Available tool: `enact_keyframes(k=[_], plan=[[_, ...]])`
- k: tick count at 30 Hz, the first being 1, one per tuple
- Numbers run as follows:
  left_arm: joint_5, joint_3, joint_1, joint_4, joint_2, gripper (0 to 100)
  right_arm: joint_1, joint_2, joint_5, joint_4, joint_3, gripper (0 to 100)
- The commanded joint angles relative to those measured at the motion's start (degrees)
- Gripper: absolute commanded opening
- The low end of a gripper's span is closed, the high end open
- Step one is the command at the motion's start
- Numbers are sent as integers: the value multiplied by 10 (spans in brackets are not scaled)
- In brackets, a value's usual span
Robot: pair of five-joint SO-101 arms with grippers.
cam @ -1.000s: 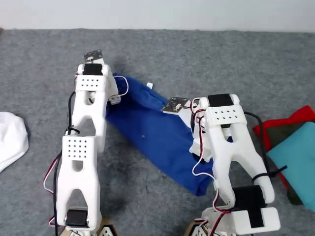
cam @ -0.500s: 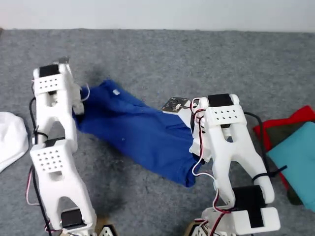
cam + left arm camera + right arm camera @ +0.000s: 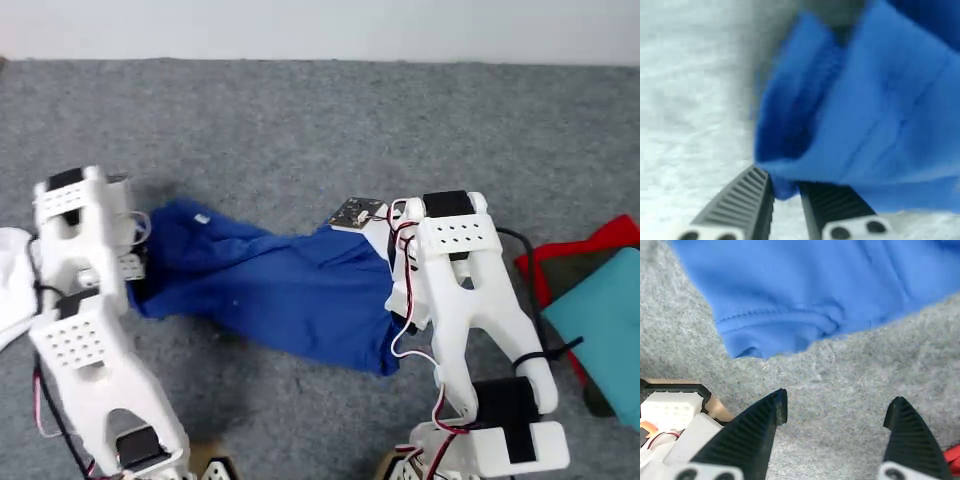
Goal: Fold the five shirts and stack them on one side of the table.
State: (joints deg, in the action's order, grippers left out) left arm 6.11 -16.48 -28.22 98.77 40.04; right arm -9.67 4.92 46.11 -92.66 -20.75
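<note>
While the left gripper (image 3: 785, 186) is pinching an edge of the blue shirt (image 3: 290, 295), its arm is dragging it leftward
The shirt is spreading out across the grey table (image 3: 400, 110), easing the fold; its other hem is lying just beyond the right gripper (image 3: 832, 412), whose jaws are standing wide and empty

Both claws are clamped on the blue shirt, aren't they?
Only the left claw is clamped on the blue shirt. The right claw is open over the grey table, gripping nothing, as the right wrist view shows.
</note>
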Motion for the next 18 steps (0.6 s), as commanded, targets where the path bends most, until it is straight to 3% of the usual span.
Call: enact_keyframes(k=[1, 7, 14, 18], plan=[[44, -16, -55, 18, -32, 12, 1, 25, 2, -4, 4, 314], [46, -36, -55, 18, -32, 17, -26, 25, 6, -14, 3, 315], [-35, -38, -11, 18, -33, 185, -124, 18, 1, -8, 3, 318], [-45, -37, -13, 18, -33, 190, -158, -8, -3, -2, 8, 317]])
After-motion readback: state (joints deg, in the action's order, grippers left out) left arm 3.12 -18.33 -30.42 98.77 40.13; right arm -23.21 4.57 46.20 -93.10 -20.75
